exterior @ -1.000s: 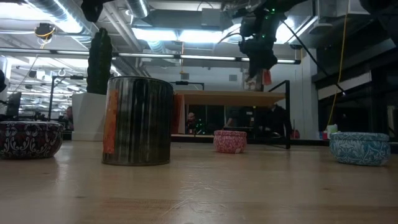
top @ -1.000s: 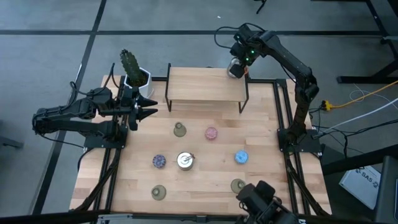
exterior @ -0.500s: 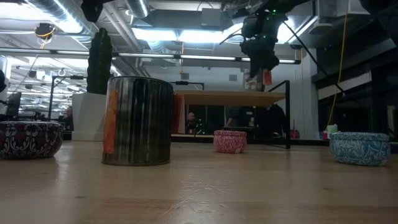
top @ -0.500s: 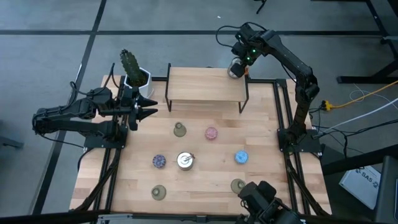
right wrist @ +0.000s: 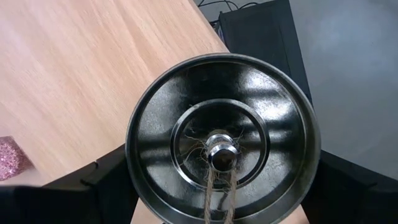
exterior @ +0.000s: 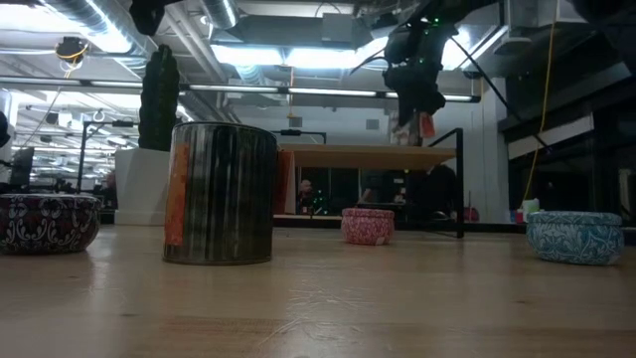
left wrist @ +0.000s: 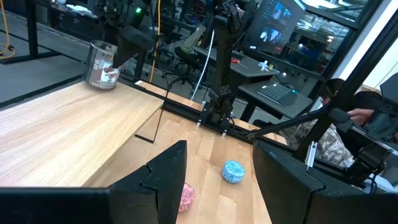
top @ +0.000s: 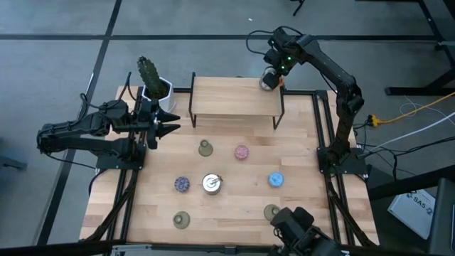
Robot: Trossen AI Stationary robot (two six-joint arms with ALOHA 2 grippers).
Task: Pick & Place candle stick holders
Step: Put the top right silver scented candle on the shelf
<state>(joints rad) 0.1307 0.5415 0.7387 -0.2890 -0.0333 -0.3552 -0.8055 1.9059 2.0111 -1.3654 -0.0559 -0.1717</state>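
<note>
Wooden slats make up the table (top: pixel 234 206), which stands on a grey floor with a workshop of desks and screens behind it. At its far edge sits a raised wooden shelf (top: pixel 227 99) on dark legs, with a white pot holding a cactus (top: pixel 151 77) at the shelf's left end. The left arm waits over the table's left side, and the left gripper (top: pixel 169 124) has its fingers parted on nothing. The right arm reaches over the shelf's far right corner, where the right gripper (top: pixel 269 78) has its fingers spread wide around a shiny silvery-glass cup (left wrist: pixel 102 65); the low view shows that cup down at the shelf top. From the right wrist the cup (right wrist: pixel 222 140) fills the picture, mouth toward the camera, with a bit of twine on the stud at its bottom. No holder stands on the shelf yet, so by my reading the task is near its start, with the first piece being set down. Seven remain on the table: a second silvery cup (top: pixel 211 183) in the middle, three olive-green flared holders (top: pixel 205 148) (top: pixel 182 220) (top: pixel 272 212), and the round pink (top: pixel 242 151), blue (top: pixel 276 179) and dark speckled (top: pixel 182 184) holders.
</note>
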